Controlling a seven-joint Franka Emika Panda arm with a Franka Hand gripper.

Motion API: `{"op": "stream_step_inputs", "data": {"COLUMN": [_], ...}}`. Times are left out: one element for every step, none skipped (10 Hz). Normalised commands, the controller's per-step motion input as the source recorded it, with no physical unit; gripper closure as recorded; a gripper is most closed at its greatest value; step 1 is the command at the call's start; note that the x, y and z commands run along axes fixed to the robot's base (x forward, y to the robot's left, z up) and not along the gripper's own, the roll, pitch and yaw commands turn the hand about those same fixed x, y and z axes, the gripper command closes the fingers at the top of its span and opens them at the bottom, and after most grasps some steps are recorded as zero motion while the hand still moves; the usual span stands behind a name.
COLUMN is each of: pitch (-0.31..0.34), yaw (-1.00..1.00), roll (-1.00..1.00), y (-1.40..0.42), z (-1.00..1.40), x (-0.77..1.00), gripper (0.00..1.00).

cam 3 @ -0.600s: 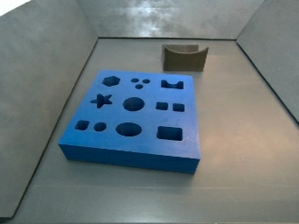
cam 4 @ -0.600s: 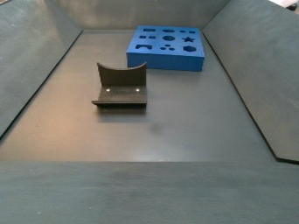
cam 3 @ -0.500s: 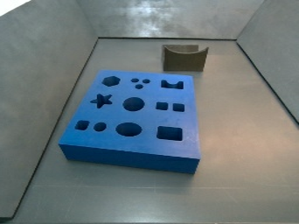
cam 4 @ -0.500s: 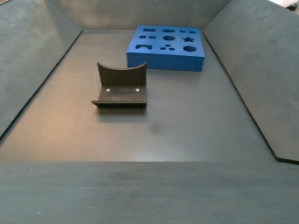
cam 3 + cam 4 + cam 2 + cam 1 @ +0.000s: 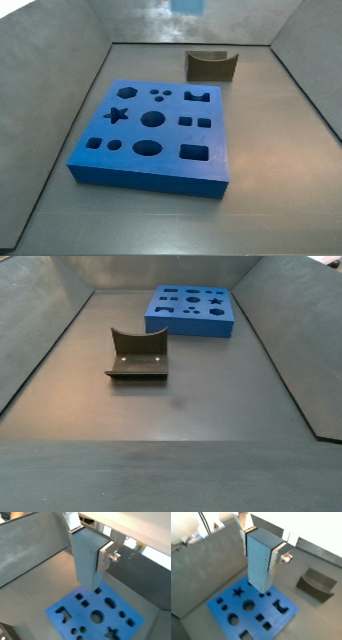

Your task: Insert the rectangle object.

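Observation:
In both wrist views my gripper (image 5: 261, 539) (image 5: 88, 541) is shut on the rectangle object (image 5: 259, 567) (image 5: 87, 567), a tall light-blue block that hangs upright between the silver fingers. It is high above the large blue board (image 5: 286, 614) (image 5: 80, 614) with shaped holes. In a side view only the block's lower tip (image 5: 190, 5) shows at the top edge, high above the board (image 5: 147, 178). The gripper itself is out of view in both side views. The board (image 5: 194, 326) lies flat on the floor at the far end.
The dark fixture (image 5: 211, 66) (image 5: 136, 356) (image 5: 316, 584) stands on the floor apart from the board. Grey sloping walls enclose the floor on all sides. Bare floor lies in front of the fixture.
The light-blue block's tip has come into sight at the top edge of a side view; it was absent earlier. The board and the fixture have not moved.

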Motion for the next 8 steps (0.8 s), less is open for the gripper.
{"op": "stream_step_inputs", "data": {"pitch": [0.034,-0.053,-0.017,-0.016,-0.044,-0.044,-0.033,-0.021], "yaw": [-0.02,-0.11,-0.13,-0.19,-0.22,-0.23,-0.11,0.12], "roll": [0.20,0.13,0.14,0.07,0.07,0.07,0.09,0.11], "y": [-0.23,-0.53,-0.51,-0.56,-0.54,-0.51,-0.40,-0.16], "z": [0.37,-1.00,-1.00,-1.00,-1.00,-1.00,-1.00,-1.00], "x": [-0.29,0.17,0.34,0.43,0.51,0.54,0.39,0.00], "gripper": [1.00,1.00,1.00,1.00,1.00,1.00,1.00,1.00]}}
